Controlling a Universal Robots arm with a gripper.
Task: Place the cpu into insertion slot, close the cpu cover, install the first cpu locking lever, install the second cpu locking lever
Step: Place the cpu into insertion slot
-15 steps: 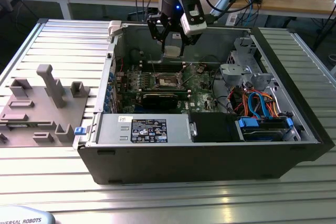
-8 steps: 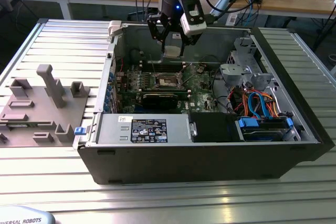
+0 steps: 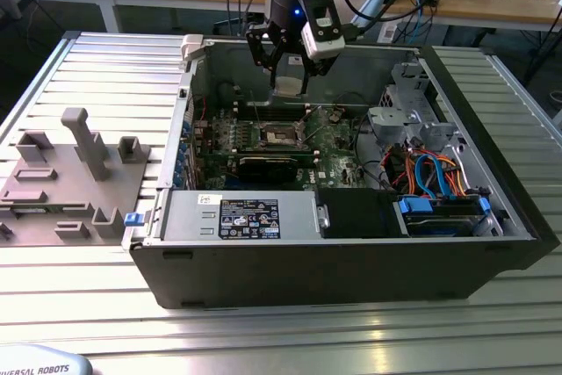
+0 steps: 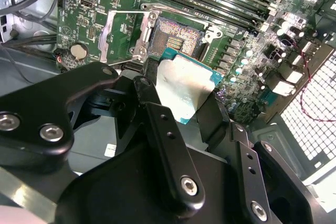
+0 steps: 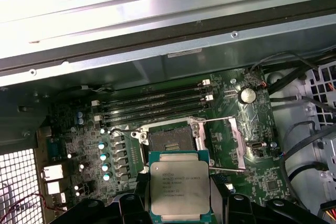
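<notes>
The flat square silvery-topped cpu (image 5: 180,190) is gripped by the black fingers (image 4: 152,103), held flat and raised clear above the uncovered dark square metal-rimmed insertion slot (image 5: 169,142)

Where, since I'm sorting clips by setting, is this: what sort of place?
Likely a robotics lab or workshop: an open desktop computer case lies on a slatted aluminium table, the gripper holds the cpu above its motherboard, and cluttered wooden workbenches stand behind.

cpu (image 4: 184,82) sides hidden by end effector (image 4: 181,98), insertion slot (image 4: 176,38) partly covered
</notes>
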